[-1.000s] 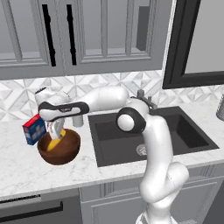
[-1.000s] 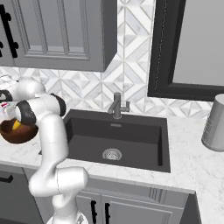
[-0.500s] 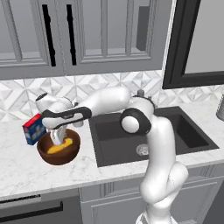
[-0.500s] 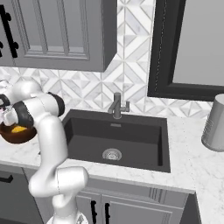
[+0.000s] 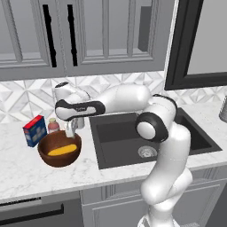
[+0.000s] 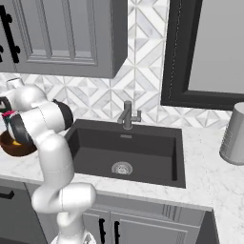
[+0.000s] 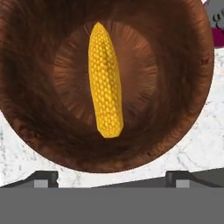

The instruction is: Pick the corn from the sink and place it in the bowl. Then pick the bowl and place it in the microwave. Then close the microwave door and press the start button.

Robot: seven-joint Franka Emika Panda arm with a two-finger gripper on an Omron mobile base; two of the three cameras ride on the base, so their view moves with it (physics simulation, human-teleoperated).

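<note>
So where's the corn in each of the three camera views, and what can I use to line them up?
Left base view: the corn lies in the bowl, left of the sink, under the gripper.
Right base view: a yellow sliver at the far left edge, in the bowl behind the arm.
Hand view: the corn lies lengthwise across the bowl's floor.
Shared landmark: the reddish-brown bowl.
</note>
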